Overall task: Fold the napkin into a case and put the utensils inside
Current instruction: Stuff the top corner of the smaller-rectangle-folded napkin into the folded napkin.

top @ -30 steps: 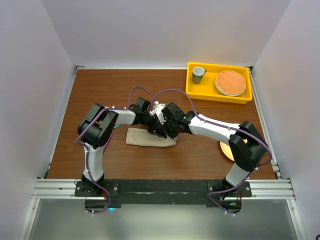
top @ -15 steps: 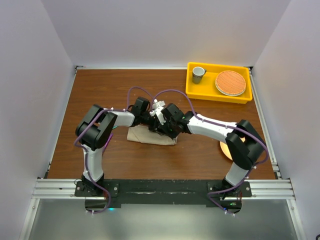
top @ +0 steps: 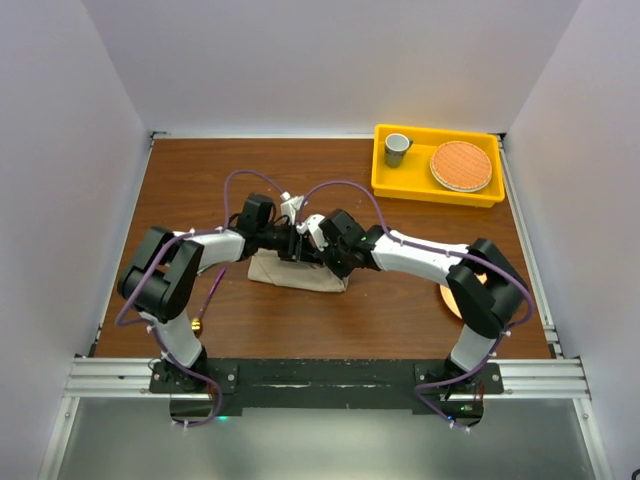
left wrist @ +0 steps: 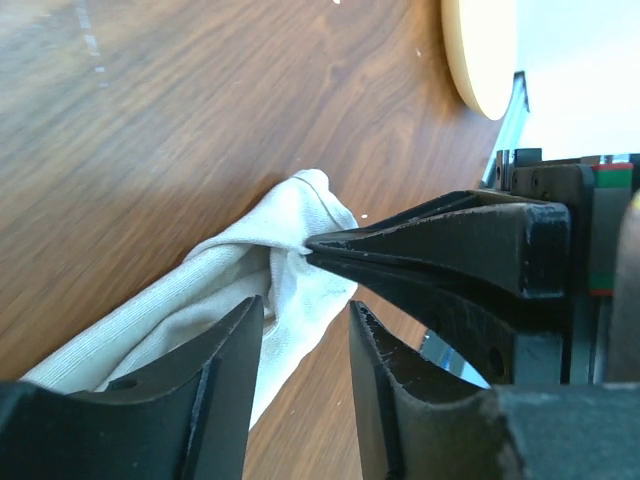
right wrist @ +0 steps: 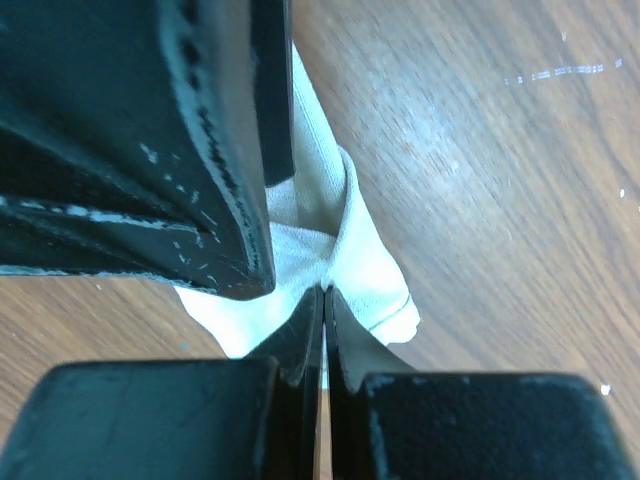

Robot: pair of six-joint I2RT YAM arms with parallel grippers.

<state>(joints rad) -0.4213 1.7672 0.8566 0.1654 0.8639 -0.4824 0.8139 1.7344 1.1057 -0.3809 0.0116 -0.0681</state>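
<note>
The beige napkin (top: 285,275) lies bunched into a narrow strip on the table (top: 200,180), between the two arms. My right gripper (right wrist: 323,290) is shut on a raised fold of the napkin (right wrist: 372,270) near its end. In the left wrist view its black fingers (left wrist: 420,240) pinch the napkin (left wrist: 200,285) to a point. My left gripper (left wrist: 305,310) faces it, jaws apart, with only the cloth's edge and bare wood behind the gap. From above, the left gripper (top: 290,244) and right gripper (top: 310,252) nearly touch over the cloth. The utensils are hidden.
A yellow tray (top: 480,190) at the back right holds a grey cup (top: 397,148) and a woven orange disc (top: 461,165). A round peach plate (top: 450,300) sits partly under the right arm, and shows as the plate (left wrist: 480,50) in the left wrist view.
My left gripper has opened and let go of the napkin, and the left arm has risen a little. The right gripper keeps its pinch on the cloth.
</note>
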